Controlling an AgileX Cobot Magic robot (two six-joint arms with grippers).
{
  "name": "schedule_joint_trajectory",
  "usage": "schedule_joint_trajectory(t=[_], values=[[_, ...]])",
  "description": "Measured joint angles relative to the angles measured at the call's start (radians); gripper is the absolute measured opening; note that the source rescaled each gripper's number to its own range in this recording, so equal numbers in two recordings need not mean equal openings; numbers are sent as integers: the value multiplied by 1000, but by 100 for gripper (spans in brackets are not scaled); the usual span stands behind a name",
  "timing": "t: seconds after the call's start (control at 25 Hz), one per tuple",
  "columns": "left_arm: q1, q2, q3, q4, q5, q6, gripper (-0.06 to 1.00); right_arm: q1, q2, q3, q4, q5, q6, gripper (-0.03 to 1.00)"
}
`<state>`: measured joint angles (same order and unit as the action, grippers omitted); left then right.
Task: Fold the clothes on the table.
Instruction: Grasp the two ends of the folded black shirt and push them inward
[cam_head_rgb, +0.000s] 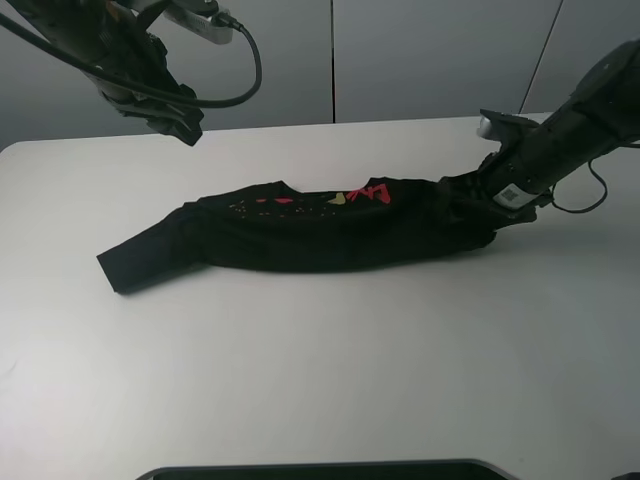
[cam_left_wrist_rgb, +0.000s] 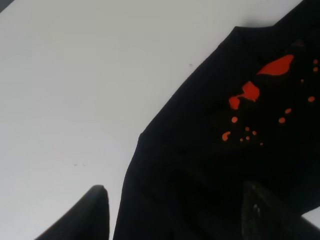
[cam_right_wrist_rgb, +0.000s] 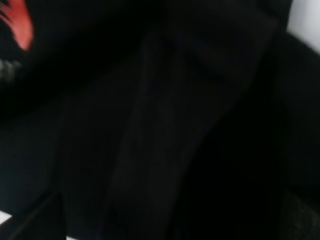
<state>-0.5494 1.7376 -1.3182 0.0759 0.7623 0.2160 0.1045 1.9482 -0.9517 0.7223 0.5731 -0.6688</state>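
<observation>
The black T-shirt (cam_head_rgb: 320, 232) lies on the white table (cam_head_rgb: 320, 370) as a long narrow strip running left to right, with red and yellow print (cam_head_rgb: 345, 196) showing along its far edge. My left gripper (cam_head_rgb: 188, 130) hangs high above the table's far left, open and empty. In the left wrist view its fingertips (cam_left_wrist_rgb: 95, 212) stand apart over the shirt (cam_left_wrist_rgb: 210, 150). My right gripper (cam_head_rgb: 478, 205) is low at the shirt's right end, against the bunched fabric. Dark fabric (cam_right_wrist_rgb: 150, 125) fills the right wrist view, hiding how the jaws stand.
Grey wall panels (cam_head_rgb: 420, 50) stand behind the table. A dark flat object (cam_head_rgb: 320, 469) sits at the table's front edge. A cable (cam_head_rgb: 252, 60) loops off the left arm. Bare white tabletop lies in front of the shirt and to its left (cam_left_wrist_rgb: 75, 75).
</observation>
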Motion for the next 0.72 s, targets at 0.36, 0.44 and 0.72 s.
schedule_joint_trajectory(t=[0.36, 0.44, 0.72], values=[[0, 0, 0, 0, 0, 0, 75, 4, 63, -11, 162, 13, -117, 90], [0, 0, 0, 0, -2, 0, 75, 22, 77, -15, 180, 10, -129, 88], [0, 0, 0, 0, -4, 0, 75, 59, 123, -23, 211, -13, -139, 11]])
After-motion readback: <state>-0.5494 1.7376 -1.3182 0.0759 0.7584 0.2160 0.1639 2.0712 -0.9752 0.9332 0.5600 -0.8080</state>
